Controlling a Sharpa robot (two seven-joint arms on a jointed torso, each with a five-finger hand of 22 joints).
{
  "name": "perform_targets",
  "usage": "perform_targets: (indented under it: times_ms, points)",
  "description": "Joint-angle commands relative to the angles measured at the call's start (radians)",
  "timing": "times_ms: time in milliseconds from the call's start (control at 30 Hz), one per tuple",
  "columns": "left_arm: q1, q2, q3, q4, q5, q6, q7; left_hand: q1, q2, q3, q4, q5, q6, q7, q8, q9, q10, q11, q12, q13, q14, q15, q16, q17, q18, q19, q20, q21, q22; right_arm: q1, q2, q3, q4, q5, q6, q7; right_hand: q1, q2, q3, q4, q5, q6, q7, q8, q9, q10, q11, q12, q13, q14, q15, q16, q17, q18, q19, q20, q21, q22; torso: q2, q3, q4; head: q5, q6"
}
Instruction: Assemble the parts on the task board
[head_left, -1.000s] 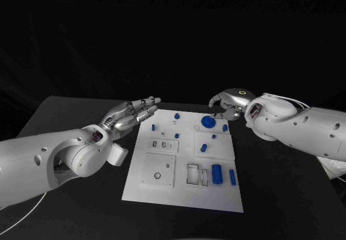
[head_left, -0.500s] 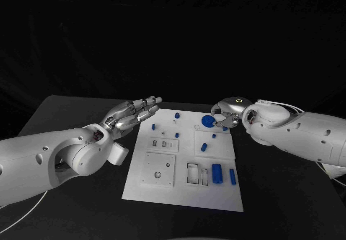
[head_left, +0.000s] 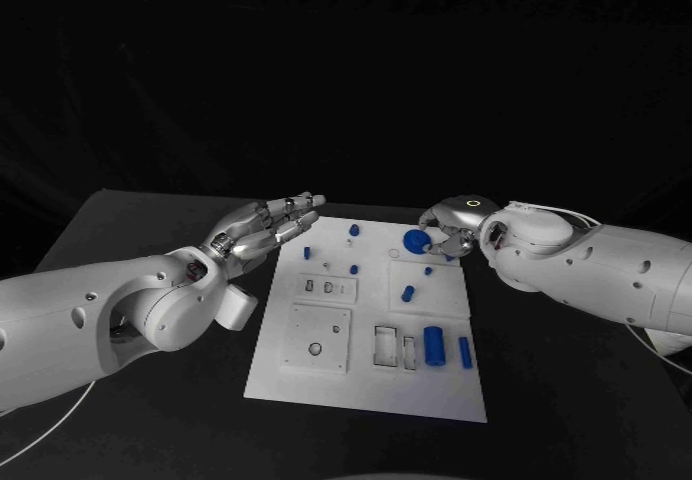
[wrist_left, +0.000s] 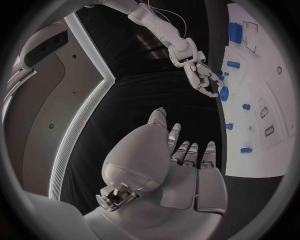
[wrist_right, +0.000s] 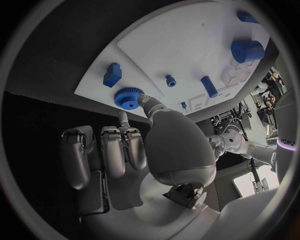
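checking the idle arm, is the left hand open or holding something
Open. The left hand hovers over the task board's left edge, fingers straight and holding nothing.

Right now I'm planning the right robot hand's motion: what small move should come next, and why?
Probably close the right robot hand on the blue gear. In the right wrist view one finger already reaches the gear's rim at the far edge of the task board, while the others hang beside it, gripping nothing.

Partly legible text on the robot's body, at the right edge of the right wrist view.
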Motion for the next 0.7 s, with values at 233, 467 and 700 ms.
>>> perform_targets:
  times_ms: [233,467,700]
  points:
    - [0.0,0.002,0.001,0.001,-0.011,0.025,-0.003,0.01,0.0,0.006,-0.002,0.006,0.014,0.002,0.008,0.002,0.011,0.004,0.008,0.003,-0.001,0.008,-0.004,-0.001,0.016,0.001,0.008,0.002,0.002,-0.001,0.008,0.0,-0.009,-0.01,-0.006,-0.007,-0.027,0.007,0.013,0.01,-0.013,-0.017,0.006,-0.031,-0.028,0.106,0.012,0.004,0.263,0.106,0.014,0.003,0.263,-0.001,0.089,0.015,-0.008,0.253,0.0,0.0002,-0.0007,0.0,-0.002]
    - [0.0,0.003,0.001,0.0,-0.011,0.028,-0.007,0.012,0.0,0.007,-0.004,0.007,0.017,0.004,0.012,0.003,0.016,0.006,0.009,0.004,-0.001,0.01,-0.004,-0.001,0.016,0.001,0.009,0.002,0.002,-0.001,0.02,0.0,-0.027,0.001,0.003,-0.006,-0.04,0.016,0.017,0.021,-0.019,-0.01,0.008,-0.04,-0.049,0.106,0.015,0.004,0.263,0.106,0.018,0.003,0.263,0.001,0.083,0.019,-0.012,0.25,0.0,0.0005,-0.0002,-0.002,-0.003]
    - [0.0,0.005,0.001,-0.001,-0.012,0.029,-0.009,0.014,0.0,0.009,-0.005,0.008,0.018,0.005,0.013,0.002,0.018,0.008,0.009,0.004,-0.001,0.011,-0.004,-0.001,0.016,0.001,0.01,0.003,0.002,-0.002,0.037,0.0,-0.048,0.012,0.005,0.0,-0.059,0.021,0.015,0.035,-0.047,0.005,0.009,-0.042,-0.074,0.106,0.019,0.004,0.263,0.106,0.021,0.003,0.263,0.002,0.079,0.023,-0.015,0.248,0.0,0.0008,0.0011,-0.004,0.0]
